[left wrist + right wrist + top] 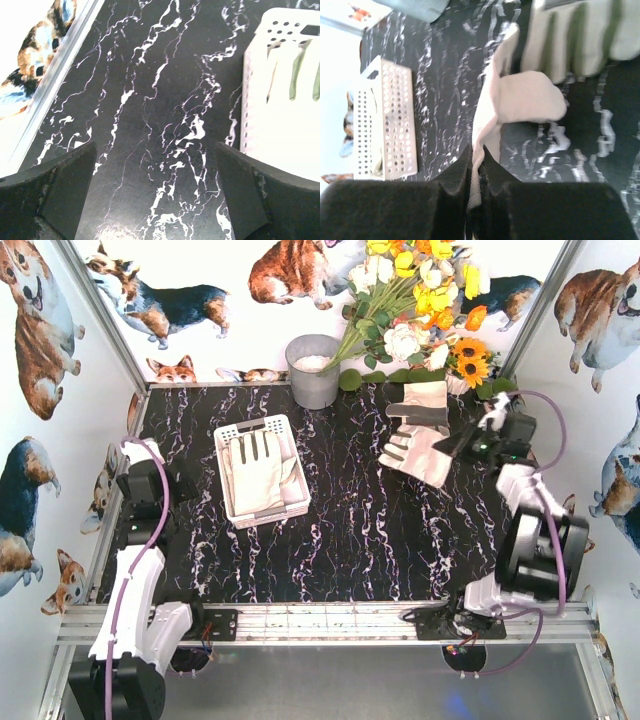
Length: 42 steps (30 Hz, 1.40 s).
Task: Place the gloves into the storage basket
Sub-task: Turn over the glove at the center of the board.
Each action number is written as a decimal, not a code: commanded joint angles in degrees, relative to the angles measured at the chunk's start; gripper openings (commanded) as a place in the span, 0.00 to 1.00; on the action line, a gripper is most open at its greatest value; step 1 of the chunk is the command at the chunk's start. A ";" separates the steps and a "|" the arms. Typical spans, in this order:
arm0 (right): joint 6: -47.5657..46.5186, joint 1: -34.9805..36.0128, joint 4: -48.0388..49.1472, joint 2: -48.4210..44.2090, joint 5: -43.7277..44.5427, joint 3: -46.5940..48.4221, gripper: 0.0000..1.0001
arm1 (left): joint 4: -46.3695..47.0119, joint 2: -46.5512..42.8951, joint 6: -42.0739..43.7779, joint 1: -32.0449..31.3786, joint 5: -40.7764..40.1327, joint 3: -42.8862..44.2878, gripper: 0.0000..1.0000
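Basket holds two gloves, one lying on the other. Right claw is pinched on the edge of a third glove, well right of the basket. A fourth glove lies just behind that one. Left claw is wide and holds nothing, just left of the basket. Bucket behind the basket has something white inside.

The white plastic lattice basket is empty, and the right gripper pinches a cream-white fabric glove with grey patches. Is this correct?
No, the white plastic lattice basket holds two cream-white fabric gloves, as the top external view shows. The right gripper does pinch a third cream-white glove at its edge.
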 commanded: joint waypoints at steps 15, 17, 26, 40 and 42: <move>-16.28 29.99 -15.15 -34.63 38.17 -7.62 0.00 | 3.64 -8.59 -1.82 -0.97 8.25 -1.58 0.96; -19.48 32.08 -19.30 -33.57 44.32 -4.60 0.00 | 3.57 -8.74 -1.98 -1.18 8.77 -1.58 0.96; -30.28 49.96 -24.99 -26.27 64.67 -1.81 0.00 | 3.08 -8.55 -2.00 -2.23 8.04 -1.41 0.97; -11.48 73.22 -20.26 -20.50 49.38 -10.19 0.00 | 2.68 -7.38 -1.72 -2.48 7.51 -1.14 0.97; -9.63 76.09 -18.37 -18.73 49.30 -11.00 0.00 | 2.52 -7.50 -1.81 -2.75 7.64 -1.20 0.97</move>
